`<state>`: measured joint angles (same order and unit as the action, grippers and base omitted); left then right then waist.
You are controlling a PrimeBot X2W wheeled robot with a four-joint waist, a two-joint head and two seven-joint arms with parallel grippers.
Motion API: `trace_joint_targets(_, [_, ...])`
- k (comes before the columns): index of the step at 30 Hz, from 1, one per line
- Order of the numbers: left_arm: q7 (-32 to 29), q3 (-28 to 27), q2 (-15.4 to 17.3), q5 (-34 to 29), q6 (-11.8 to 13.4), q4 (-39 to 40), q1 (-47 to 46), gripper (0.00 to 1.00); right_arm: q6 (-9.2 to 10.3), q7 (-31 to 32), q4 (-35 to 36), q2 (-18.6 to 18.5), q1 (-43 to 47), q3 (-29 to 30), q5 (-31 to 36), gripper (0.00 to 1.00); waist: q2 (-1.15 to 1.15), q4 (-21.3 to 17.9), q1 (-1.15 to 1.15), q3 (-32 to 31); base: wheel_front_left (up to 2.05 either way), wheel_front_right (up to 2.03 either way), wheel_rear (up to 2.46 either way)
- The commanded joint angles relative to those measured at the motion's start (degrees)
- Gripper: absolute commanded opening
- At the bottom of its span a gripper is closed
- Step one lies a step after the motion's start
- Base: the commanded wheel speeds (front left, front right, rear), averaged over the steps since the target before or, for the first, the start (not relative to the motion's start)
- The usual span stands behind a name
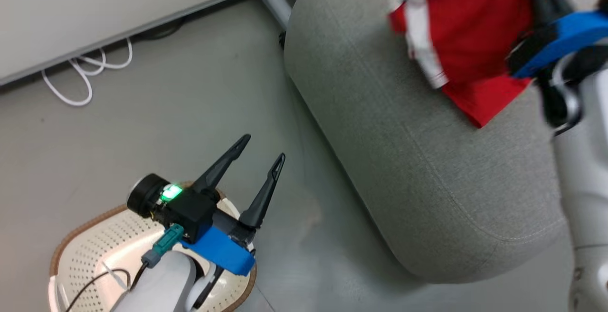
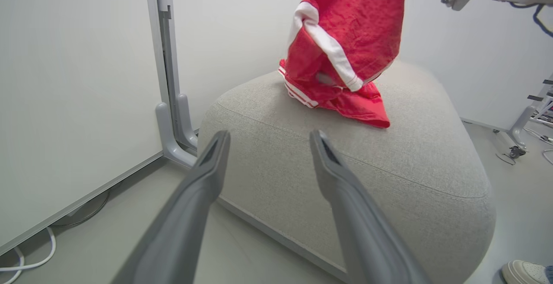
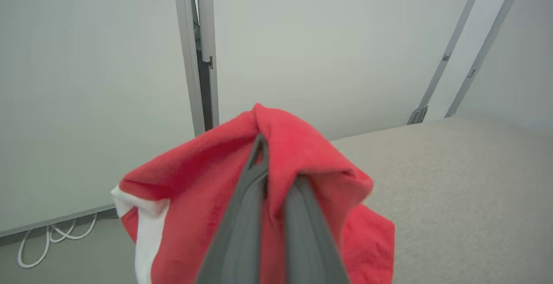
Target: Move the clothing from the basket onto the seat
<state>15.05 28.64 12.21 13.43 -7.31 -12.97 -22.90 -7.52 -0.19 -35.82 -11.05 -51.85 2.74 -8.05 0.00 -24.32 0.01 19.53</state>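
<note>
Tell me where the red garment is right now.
Upper right of the head view: the red garment hangs pinched in the right gripper over the far end of the grey seat, lower folds touching it.

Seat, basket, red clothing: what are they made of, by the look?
seat: grey woven upholstery fabric, matte; weave texture and stitched seam show.
basket: probably moulded plastic, cream, smooth; punched hole rows, brown woven-look rim.
clothing: soft red textile, slightly nubbly, white stripe trim; hangs in limp folds.
</note>
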Motion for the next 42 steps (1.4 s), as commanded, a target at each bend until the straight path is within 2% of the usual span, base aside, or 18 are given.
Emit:
trace_joint_targets(1, [0.00,0.56,0.63,-0.51,-0.22,0.70,-1.86,1.00,0.05,0.22,0.45,-1.39,-1.89,1.56,0.43,0.00,0.00,3.45,-0.01,6.35,0.00,0.00,0.00])
trace_joint_targets(5, [-0.45,2.44,1.61,-0.74,-0.23,2.83,-7.33,1.00,0.06,0.51,1.69,-9.52,-7.39,8.57,2.47,0.00,0.00,7.49,-0.01,14.24,0.00,0.00,0.00])
trace_joint_targets(10, [-0.30,3.46,2.40,-1.35,-0.23,5.44,-12.70,1.00,0.05,-0.19,2.90,-15.64,-9.68,18.19,4.48,0.00,0.00,10.63,-0.01,21.57,0.00,0.00,0.00])
trace_joint_targets(13, [-0.20,3.88,3.12,-1.76,-0.23,6.92,-14.73,1.00,0.05,-0.68,2.01,-16.61,-8.71,22.57,5.02,0.00,0.00,11.51,-0.01,24.57,0.00,0.00,0.00])
trace_joint_targets(16, [-0.14,4.01,4.12,-2.04,-0.23,8.10,-16.42,1.00,0.06,-1.62,0.04,-15.84,-7.35,25.00,4.83,0.00,0.00,11.96,-0.01,26.86,0.00,0.00,0.00])
trace_joint_targets(26, [0.19,2.51,5.21,-1.66,0.36,9.25,-14.46,1.00,0.06,-4.98,-4.41,-12.79,-4.99,25.84,6.34,0.00,0.00,11.50,-0.01,24.86,0.00,0.00,0.00])
trace_joint_targets(27, [0.21,2.36,5.08,-1.46,0.39,9.25,-14.21,1.00,0.06,-5.09,-4.60,-12.47,-5.01,25.78,6.68,0.06,0.00,11.39,-0.01,24.29,0.00,0.00,0.00])
trace_joint_targets(28, [0.22,2.29,4.87,-1.36,0.40,9.28,-13.94,1.00,0.05,-5.17,-4.70,-12.32,-5.01,25.63,7.22,0.36,0.00,11.33,-0.01,23.65,0.00,0.00,0.00])
trace_joint_targets(29, [0.23,2.29,4.67,-1.40,0.38,9.11,-13.52,1.00,0.06,-5.34,-4.90,-11.92,-4.81,25.50,7.72,0.36,0.00,11.30,-0.01,22.67,0.00,0.00,0.00])
trace_joint_targets(30, [0.23,2.41,4.26,-1.14,0.36,8.99,-13.11,1.00,0.06,-5.22,-5.02,-11.82,-4.53,25.46,8.12,1.00,0.00,11.38,-0.01,21.77,0.00,0.00,0.00])
trace_joint_targets(37, [0.20,0.15,1.21,0.93,0.28,7.19,-8.28,1.00,0.06,-5.73,-4.00,-9.68,-0.39,22.97,8.94,1.00,0.00,12.65,-0.01,12.47,0.00,0.00,0.00])
trace_joint_targets(42, [0.21,-2.62,-1.38,2.59,0.16,4.59,-2.52,1.00,0.06,-6.12,-1.63,-9.73,6.38,17.92,7.74,1.00,0.00,14.30,-0.01,4.50,0.00,0.00,0.00])
